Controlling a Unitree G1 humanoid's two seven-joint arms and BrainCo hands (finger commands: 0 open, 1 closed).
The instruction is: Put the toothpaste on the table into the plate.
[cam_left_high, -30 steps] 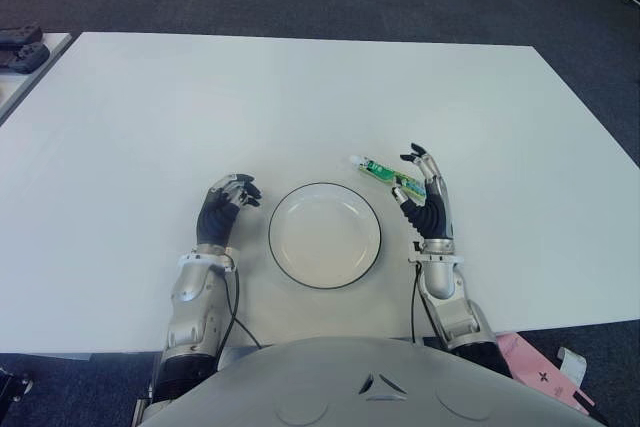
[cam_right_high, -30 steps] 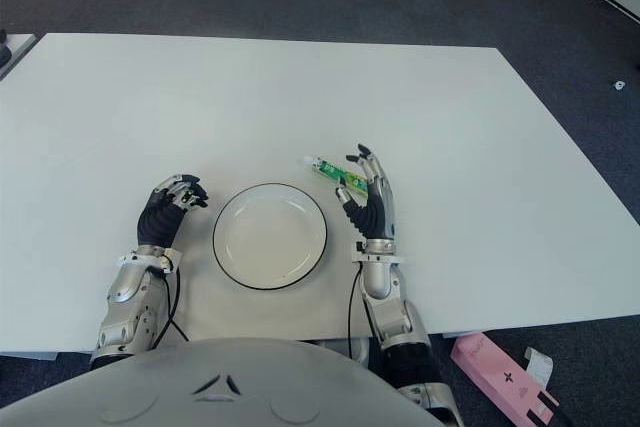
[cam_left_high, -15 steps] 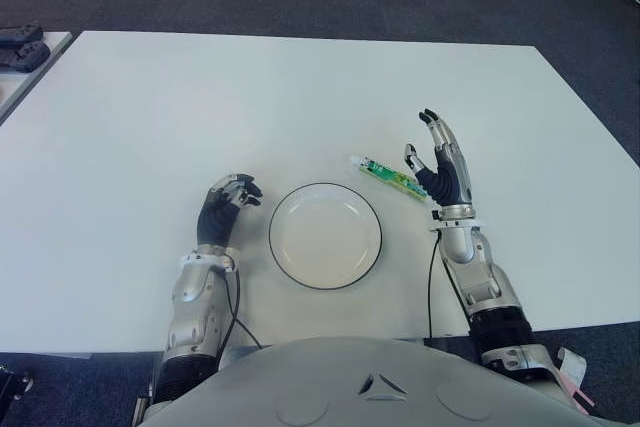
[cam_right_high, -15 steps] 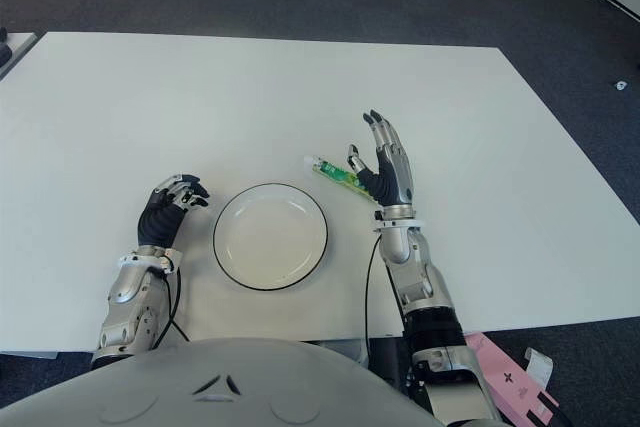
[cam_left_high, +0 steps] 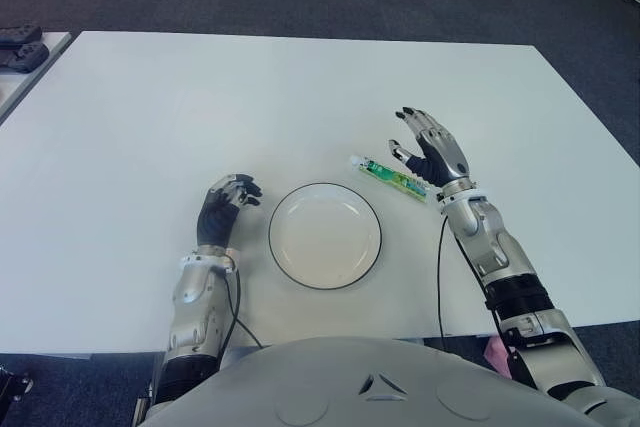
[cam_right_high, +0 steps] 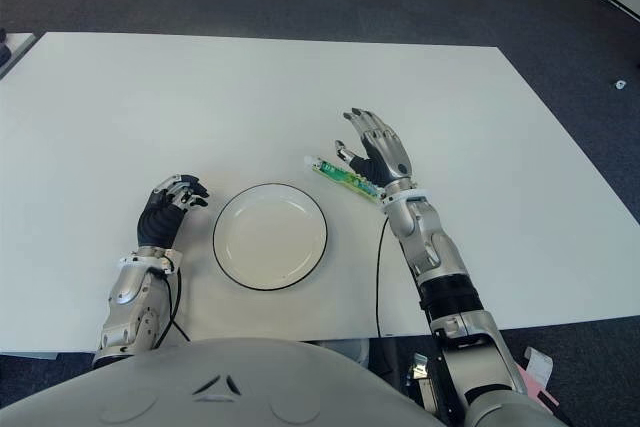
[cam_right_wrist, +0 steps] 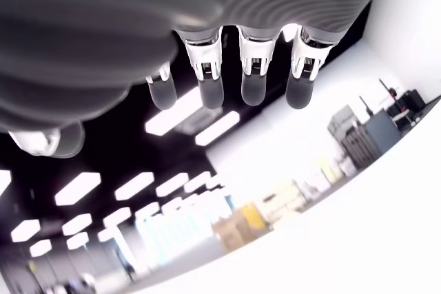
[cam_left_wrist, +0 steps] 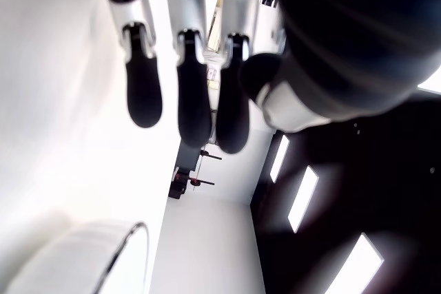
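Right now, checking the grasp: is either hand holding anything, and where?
Nothing held. Right hand open beside the toothpaste; left hand curled, empty.

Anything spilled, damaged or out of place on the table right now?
Nothing stands out. The toothpaste lies intact on the white table, beside the empty plate. The right hand is open by the tube; the left hand is left of the plate.

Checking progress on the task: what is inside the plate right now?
Nothing: the plate shows only bare white inside. The toothpaste lies on the table beside it, right hand open over its far end. Left hand idles left of the plate.
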